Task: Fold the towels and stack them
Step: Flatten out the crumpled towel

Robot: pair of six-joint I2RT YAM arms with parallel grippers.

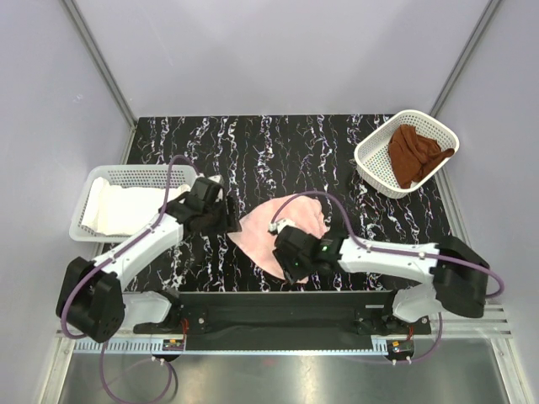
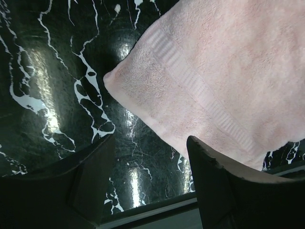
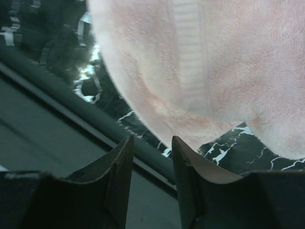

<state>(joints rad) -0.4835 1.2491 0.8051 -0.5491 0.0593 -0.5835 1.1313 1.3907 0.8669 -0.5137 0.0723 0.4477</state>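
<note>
Step in hand, as I read it: get hold of the pink towel (image 1: 257,236) for its fold

- Left pincer (image 2: 147,183): jaws apart, nothing between them, just short of the towel's left corner (image 2: 110,79). Come down onto that corner along the woven band, pinch one layer only and stay off the table (image 1: 253,151)
- Right pincer (image 3: 150,167): jaws apart with a narrower gap, also empty, at the towel's near rounded edge by the table's front rail. Take the hem rather than the bulge, or the cloth will likely bunch
- Lift both ends evenly and carry them across together. An uneven pull would probably skew the fold

Pink towel: soft terry with a ribbed stripe near the hem. It lies mid-table between the two arms, more a rumpled oval than a flat rectangle, and the near edge is curled under. I can't tell whether it is already doubled

Others: the white towel (image 1: 118,210) lies in the left basket (image 1: 126,171). The rust-brown towel (image 1: 417,156) is crumpled in the right basket (image 1: 370,172), far right corner. Both are well apart from the pink one, and nothing is stacked yet
</note>
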